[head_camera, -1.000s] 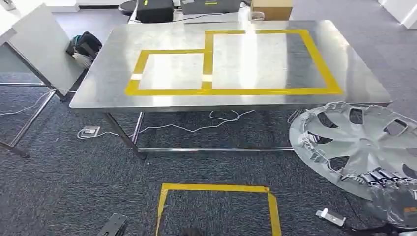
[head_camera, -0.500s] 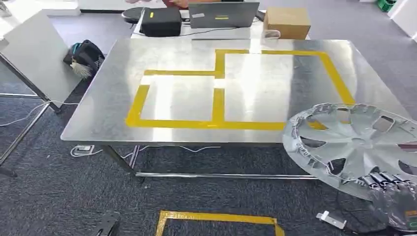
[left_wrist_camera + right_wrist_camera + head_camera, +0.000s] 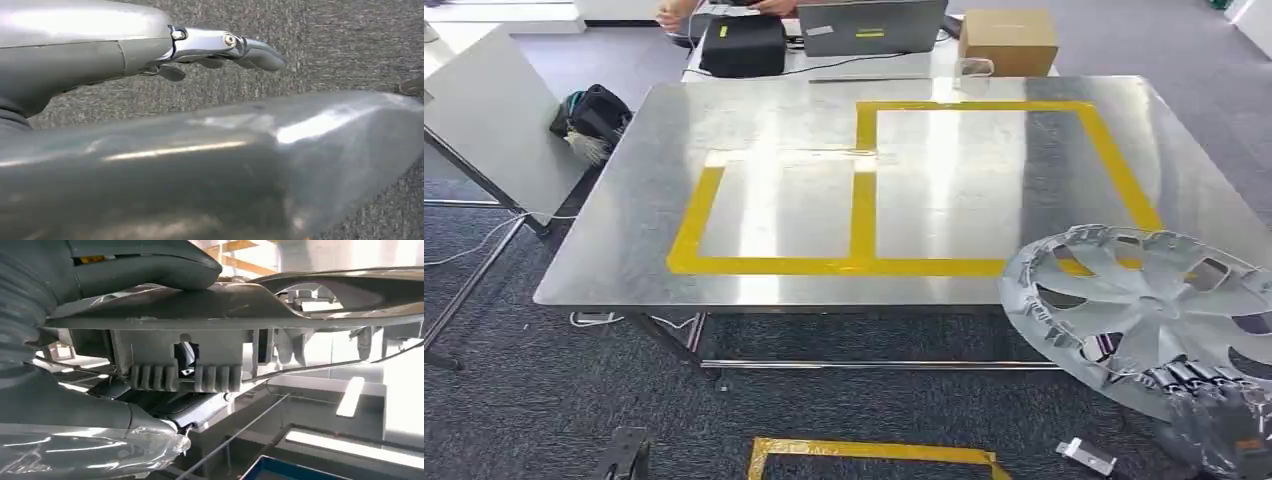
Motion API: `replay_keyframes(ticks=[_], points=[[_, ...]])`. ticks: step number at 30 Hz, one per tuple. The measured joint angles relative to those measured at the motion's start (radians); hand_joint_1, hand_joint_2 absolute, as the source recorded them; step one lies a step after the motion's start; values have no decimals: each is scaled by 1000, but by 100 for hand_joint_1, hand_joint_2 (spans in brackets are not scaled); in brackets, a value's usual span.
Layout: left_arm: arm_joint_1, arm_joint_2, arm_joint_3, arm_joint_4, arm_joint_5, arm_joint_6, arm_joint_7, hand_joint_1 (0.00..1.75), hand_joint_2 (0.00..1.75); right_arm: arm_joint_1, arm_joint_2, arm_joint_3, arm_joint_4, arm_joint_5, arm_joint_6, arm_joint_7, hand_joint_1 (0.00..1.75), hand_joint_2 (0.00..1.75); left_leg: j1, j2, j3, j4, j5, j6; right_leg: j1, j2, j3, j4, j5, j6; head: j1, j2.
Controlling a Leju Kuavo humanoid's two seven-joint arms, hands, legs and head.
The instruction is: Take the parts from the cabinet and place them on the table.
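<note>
Your right hand [image 3: 1224, 425] grips the rim of a silver hubcap [image 3: 1149, 300], its fingers wrapped in crinkled clear plastic; the hubcap hangs tilted over the near right corner of the table [image 3: 624, 250], its far edge overlapping the yellow tape [image 3: 861, 215]. From the right wrist you get what the head view hides: the thumb [image 3: 145, 265] presses on the hubcap's [image 3: 280, 300] underside while the fingers curl over its ribbed grey plastic rim and wire ring. Your left hand [image 3: 220, 47] hangs over speckled grey carpet [image 3: 350, 45], fingers stretched out and close together, holding nothing. The table is brushed steel, glaring with reflections, with taped rectangles of two sizes. Beyond it sit a cardboard box [image 3: 1007, 40], a laptop [image 3: 871, 25] and a black case [image 3: 742, 45].
</note>
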Motion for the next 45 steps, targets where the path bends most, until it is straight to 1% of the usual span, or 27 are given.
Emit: replay_keyframes(ticks=[1, 5, 9, 10, 11, 13, 14, 15, 16, 20, 21, 23, 24, 25, 27, 29, 30, 31, 32, 35, 37, 39, 40, 41, 42, 43, 45], points=[[-1, 0, 1, 0, 0, 1, 0, 0, 0, 2, 1, 3, 0, 0, 0, 1, 175, 175, 0, 0, -2, 2, -7, 2, -1, -1, -2, -6, 2, 7, 4, 0], [2, -2, 5, 0, -7, 4, 8, 0, 0, 2, 2, 16, 0, 2, 0, 3, 175, 175, 9, 3, 8, -16, 39, 19, -1, -3, -15, 12, -11, 29, 2, 0], [0, 2, 5, 0, -21, -13, 27, 0, 0, -13, 3, 31, 2, -1, 0, 3, 175, 175, 10, 1, 8, -16, 20, 27, -8, -6, -141, 286, -141, 46, 13, 0], [2, 2, 5, 0, -25, -22, 28, 0, 0, -18, 3, 36, 5, -4, 0, 2, 175, 175, 10, -1, 13, -16, 14, 30, -8, -6, -154, 306, -130, 49, 12, 0], [4, 2, 4, 0, -29, -30, 28, 0, 0, -21, 3, 39, 8, -7, 0, 2, 175, 175, 10, -1, 22, -16, 8, 29, -10, -6, -137, 274, -98, 51, 13, 0], [5, 2, 4, 0, -31, -35, 28, 0, 0, -22, 3, 43, 10, -10, 0, 1, 175, 175, 12, -1, 48, -16, -6, 24, -15, -9, -47, 100, -6, 55, 12, 0], [5, 2, 4, 0, -32, -36, 28, 0, 0, -24, 3, 43, 11, -10, 0, 1, 175, 175, 12, 0, 60, -16, -15, 15, -18, -11, -5, 21, 12, 60, 13, 0], [2, 7, 4, 0, -32, -36, 28, 0, 0, -29, 4, 46, 14, -10, 0, 0, 175, 175, 5, 0, 61, -13, -24, 8, -14, -9, 14, 3, -22, 59, 14, 0], [0, 7, 3, 0, -34, -37, 28, 0, 0, -35, 4, 46, 16, -10, 0, 0, 175, 175, 4, -1, 60, -11, -32, 7, -14, -6, 23, 1, -30, 40, 13, 0], [-3, 11, 3, -8, -41, -40, 26, 0, 0, -38, 4, 50, 19, -15, 0, -4, 175, 175, 5, 0, 78, -5, -51, -9, -19, -4, 48, -6, -57, 13, 7, 0], [-6, 8, 2, -8, -42, -40, 24, 0, 0, -42, 4, 52, 20, -16, 0, -5, 175, 175, 6, 1, 50, 49, -60, -19, -22, -7, 62, -10, -67, 7, -2, 0], [-4, 8, 2, -8, -42, -41, 24, 0, 0, -49, 4, 53, 20, -17, 0, -6, 175, 175, 16, 1, -79, 232, -107, -36, -26, -7, 85, -16, -88, 5, -3, 0], [1, 8, 2, -8, -42, -42, 25, 0, 0, -50, 4, 55, 20, -17, 0, -6, 175, 175, 20, 1, -141, 303, -111, -39, -28, -5, 100, -21, -99, 8, -2, 0], [8, 8, 2, -8, -41, -43, 25, 0, 0, -50, 4, 56, 21, -17, 0, -6, 175, 175, 24, 1, -188, 331, -85, -42, -31, -3, 122, -27, -114, 11, -2, 0], [14, 8, 2, -8, -40, -47, 25, 0, 0, -50, 4, 59, 26, -19, 0, -7, 175, 175, 26, 1, -214, 279, 15, -41, -35, 0, 171, -42, -140, 14, -2, 0], [18, 9, 2, -8, -37, -44, 24, 0, 0, -49, 4, 64, 29, -23, 0, -8, 175, 175, 25, 1, -189, 85, 198, -33, -40, 1, 246, -65, -171, 23, -2, 0], [27, 11, 3, -5, -33, -38, 25, 0, 0, -51, 5, 66, 32, -26, 0, -8, 175, 175, 19, -2, -185, 49, 227, -26, -39, 2, 251, -76, -186, 32, -1, -1], [28, 12, 3, -5, -32, -31, 25, 0, 0, -54, 5, 68, 35, -27, 0, -8, 175, 175, 22, 1, -181, 52, 215, -18, -41, 15, 259, -78, -194, 40, -1, 0], [31, 15, 3, -5, -31, -22, 26, 0, 0, -58, 5, 69, 35, -27, 0, -8, 175, 175, 11, -1, -175, 49, 190, -13, -43, 15, 268, -89, -199, 53, 2, 0], [22, 15, 5, -5, -31, 6, 25, 0, 0, -54, 5, 69, 35, -28, 0, -4, 175, 175, 16, 0, -149, 22, 137, 13, -47, 8, 323, -141, -214, 75, -6, 0], [22, 15, 5, -6, -38, 23, 21, 0, 0, -56, 5, 69, 36, -27, 0, -2, 175, 175, 19, -5, -114, 4, 121, 17, -42, -8, 282, -56, -270, 66, 1, 0], [31, 15, 5, -6, -42, 27, 19, 0, 0, -57, 5, 70, 37, -26, 0, -2, 175, 175, 15, -7, -76, -10, 103, 19, -31, -8, 197, 118, -345, 61, 1, 0], [37, 15, 5, -5, -43, 27, 19, 0, 0, -57, 5, 70, 40, -25, 0, -2, 175, 175, 14, -7, -58, -12, 92, 19, -27, -8, 159, 180, -353, 60, -1, 0], [45, 15, 5, -5, -44, 27, 19, 0, 0, -57, 5, 72, 42, -25, 0, -2, 175, 175, 13, -9, -39, -13, 79, 19, -22, -8, 126, 208, -329, 60, 0, 0], [48, 14, 5, -5, -44, 27, 19, 0, 0, -54, 5, 74, 43, -25, 0, -2, 175, 175, 13, -12, -24, -13, 67, 19, -21, -8, 107, 188, -264, 60, 0, 0], [49, 14, 5, -5, -45, 27, 19, 0, 0, -51, 5, 74, 43, -25, 0, -2, 175, 175, 13, -15, -12, -13, 59, 18, -21, -8, 95, 134, -182, 61, 0, 0], [49, 15, 5, -5, -47, 29, 19, 0, 0, -50, 5, 74, 44, -27, 0, -2, 175, 175, 14, -19, 4, -12, 46, 12, -24, -10, 82, 22, -63, 63, 0, 0]])
